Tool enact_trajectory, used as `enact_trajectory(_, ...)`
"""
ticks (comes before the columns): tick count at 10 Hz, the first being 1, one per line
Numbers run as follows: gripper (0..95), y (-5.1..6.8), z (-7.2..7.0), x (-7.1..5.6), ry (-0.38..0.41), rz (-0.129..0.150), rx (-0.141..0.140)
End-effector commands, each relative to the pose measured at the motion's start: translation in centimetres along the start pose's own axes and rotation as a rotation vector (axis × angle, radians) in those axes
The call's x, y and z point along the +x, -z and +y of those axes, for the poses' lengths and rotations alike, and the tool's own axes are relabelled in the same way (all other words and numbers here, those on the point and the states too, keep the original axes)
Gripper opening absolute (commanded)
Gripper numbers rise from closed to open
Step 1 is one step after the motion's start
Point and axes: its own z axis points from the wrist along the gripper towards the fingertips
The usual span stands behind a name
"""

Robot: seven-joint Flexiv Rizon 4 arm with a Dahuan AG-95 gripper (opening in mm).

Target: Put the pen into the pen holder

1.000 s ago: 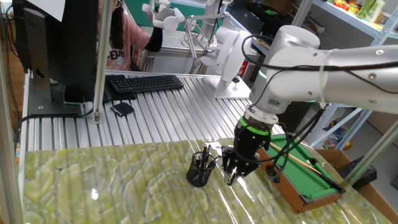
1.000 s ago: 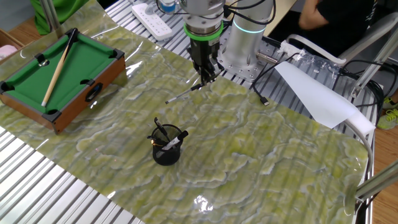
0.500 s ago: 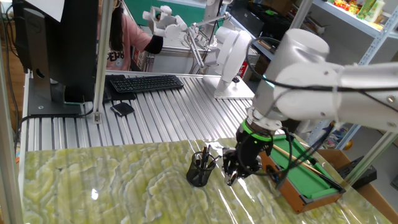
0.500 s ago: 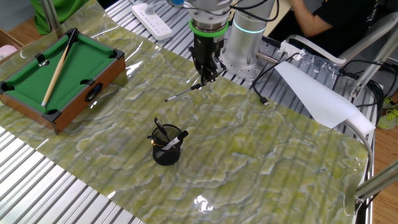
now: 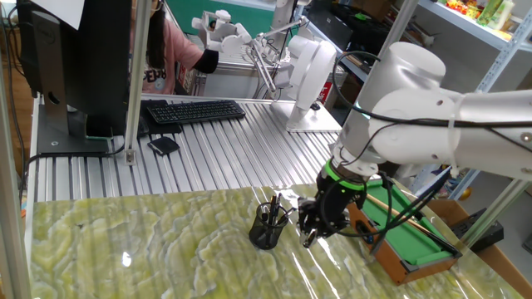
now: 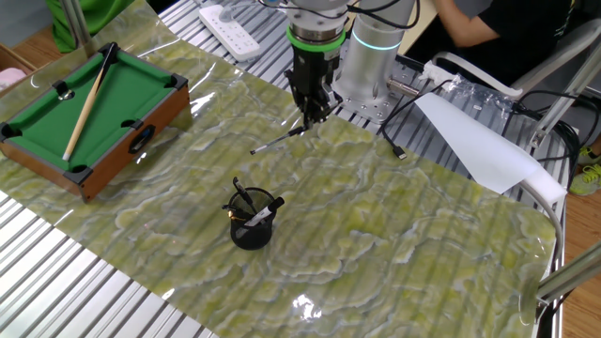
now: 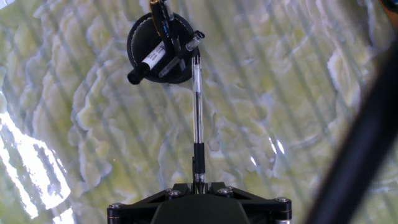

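In one fixed view, right of centre: pincer [image 5: 314,230] pointing down beside the pen holder [image 5: 267,227] on the green marbled surface [image 5: 150,241]. In the other fixed view, top centre: pincer closed on one end of the pen [image 6: 278,142], pen slanting down-left. In the hand view: pen running up from the bottom edge toward the pen holder at upper left.

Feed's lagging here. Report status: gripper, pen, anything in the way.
Gripper shut on slim dark pen, one end pinched, pen slanting down. Black wire-mesh pen holder apart from it, already holding pens. Green-felt wooden toy pool table off to the side.
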Motion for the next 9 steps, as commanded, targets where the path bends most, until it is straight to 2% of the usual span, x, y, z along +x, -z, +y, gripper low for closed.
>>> enact_trajectory(1,0.0,0.0,-0.1,0.1,-0.004,-0.004,-0.002)
enact_trajectory(4,0.0,0.2,0.2,-0.3,-0.029,0.005,-0.001)
enact_trajectory(7,0.0,1.6,1.9,-2.4,-0.053,0.04,0.015)
enact_trajectory(8,0.0,2.3,2.6,-3.6,-0.065,0.045,0.017)
enact_trajectory(9,0.0,2.4,2.7,-3.8,-0.066,0.047,0.019)
